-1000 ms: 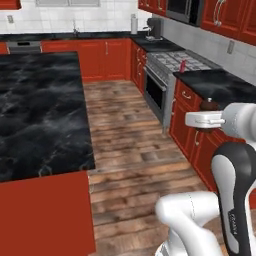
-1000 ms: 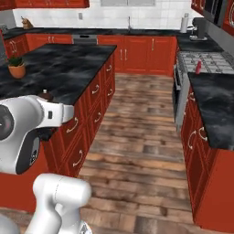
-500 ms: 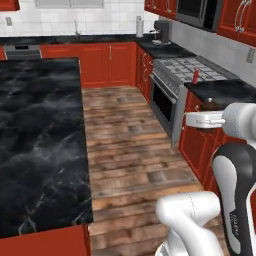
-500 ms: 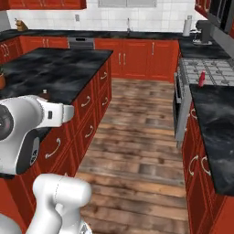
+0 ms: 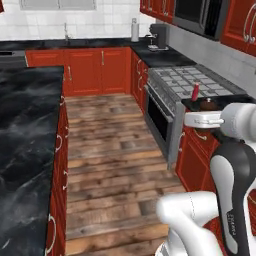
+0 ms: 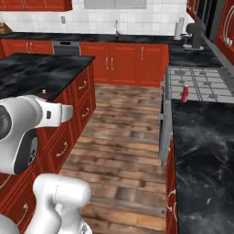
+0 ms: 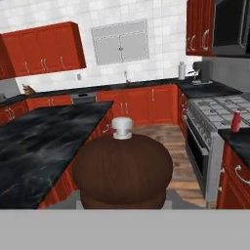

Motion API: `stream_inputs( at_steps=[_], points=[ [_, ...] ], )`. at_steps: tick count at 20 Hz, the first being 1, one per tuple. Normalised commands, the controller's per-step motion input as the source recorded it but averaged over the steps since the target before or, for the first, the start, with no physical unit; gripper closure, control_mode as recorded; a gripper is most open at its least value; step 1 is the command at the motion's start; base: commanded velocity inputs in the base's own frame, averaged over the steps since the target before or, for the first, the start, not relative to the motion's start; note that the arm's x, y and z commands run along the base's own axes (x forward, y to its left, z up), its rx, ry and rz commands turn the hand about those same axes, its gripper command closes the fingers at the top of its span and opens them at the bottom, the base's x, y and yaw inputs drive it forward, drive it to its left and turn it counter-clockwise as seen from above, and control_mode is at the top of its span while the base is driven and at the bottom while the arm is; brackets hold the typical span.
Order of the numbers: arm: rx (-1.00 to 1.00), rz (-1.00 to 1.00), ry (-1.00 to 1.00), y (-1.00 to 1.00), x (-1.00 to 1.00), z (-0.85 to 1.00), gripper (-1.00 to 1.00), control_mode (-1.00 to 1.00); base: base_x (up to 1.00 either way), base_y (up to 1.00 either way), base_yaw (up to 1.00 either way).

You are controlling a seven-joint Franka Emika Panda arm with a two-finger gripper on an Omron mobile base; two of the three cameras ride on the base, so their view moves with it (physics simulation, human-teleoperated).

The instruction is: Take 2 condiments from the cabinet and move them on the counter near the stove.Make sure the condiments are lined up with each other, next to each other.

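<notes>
A black-topped island (image 5: 25, 130) is seen at left, wood floor in the middle. The brown shaker (image 7: 123, 168) is seen close up in the hand view, apparently held, though the claw's grip cannot be told. At right, the red bottle (image 6: 184, 94) stands on the counter (image 6: 205, 141) beside the stove (image 6: 196, 82).

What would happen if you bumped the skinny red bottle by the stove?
The bottle is tall and thin and stands upright, so it would probably tip over easily. It looks round, so once down it might roll. It stands at the end of the counter right beside the stove, so it could roll onto the grates.
</notes>
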Motion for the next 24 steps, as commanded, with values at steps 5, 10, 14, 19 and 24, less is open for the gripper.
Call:
stream_inputs(
  at_steps=[5, 10, 14, 19, 24],
  points=[
    [0.0, 0.0, 0.0, 0.0, 0.0, 0.0, 1.0, 1.0, 1.0, -0.64, 0.0],
    [0.0, 0.0, 0.0, 0.0, 0.0, 0.0, 1.0, 1.0, 1.0, -0.15, 0.0],
    [0.0, 0.0, 0.0, 0.0, 0.0, 0.0, 1.0, 1.0, 1.0, 0.0, 0.0],
    [0.0, 0.0, 0.0, 0.0, 0.0, 0.0, 1.0, 1.0, 1.0, 0.01, -0.03],
    [0.0, 0.0, 0.0, 0.0, 0.0, 0.0, 1.0, 1.0, 0.82, 0.15, -0.19]
  ],
)
